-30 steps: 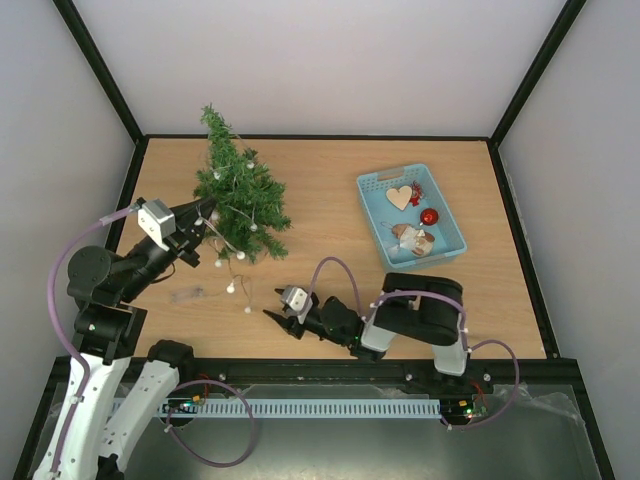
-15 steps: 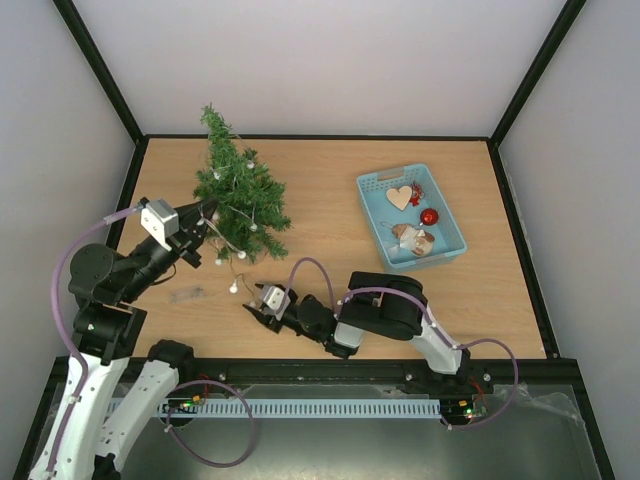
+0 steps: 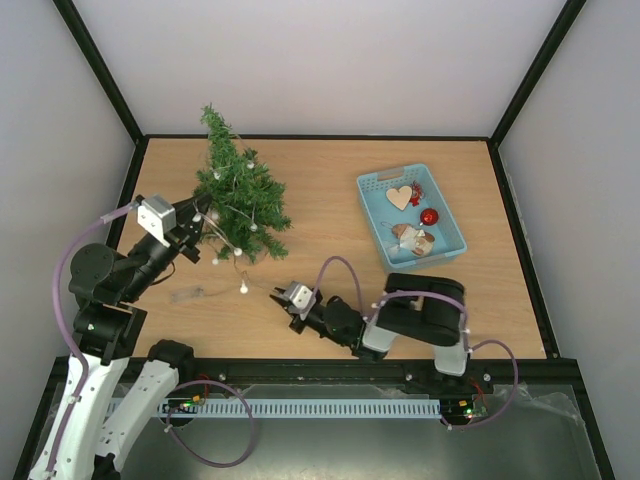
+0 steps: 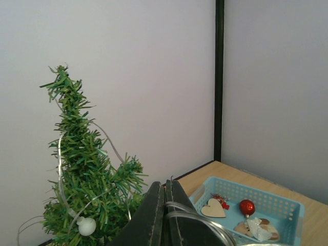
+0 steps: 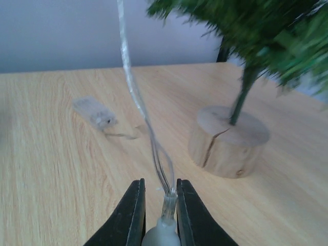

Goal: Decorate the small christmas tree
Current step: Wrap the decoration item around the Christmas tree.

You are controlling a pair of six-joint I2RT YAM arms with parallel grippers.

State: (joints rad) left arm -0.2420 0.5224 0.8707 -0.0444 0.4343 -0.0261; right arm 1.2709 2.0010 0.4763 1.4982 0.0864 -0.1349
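Observation:
The small christmas tree [image 3: 240, 195] stands on a wooden disc base [image 5: 228, 141] at the back left of the table, with a string of white bulb lights [image 3: 243, 288] draped through it. It also shows in the left wrist view [image 4: 82, 195]. My left gripper [image 3: 204, 217] sits against the tree's left side, shut on the string's wire [image 4: 192, 211]. My right gripper [image 3: 278, 297] is low over the table in front of the tree, shut on a white bulb [image 5: 161, 233] at the string's end. The wire [image 5: 134, 92] runs up from that bulb towards the tree.
A blue basket [image 3: 378, 185] at the right holds a wooden heart [image 3: 399, 197], a red ball [image 3: 429, 216] and other ornaments. The string's clear battery case [image 3: 190, 294] lies on the table at the front left. Black frame posts and white walls ring the table.
My right gripper swung left along the table, then came back right and a little farther from the near edge with the bulb. The loose string shifted with it. My left gripper barely moved.

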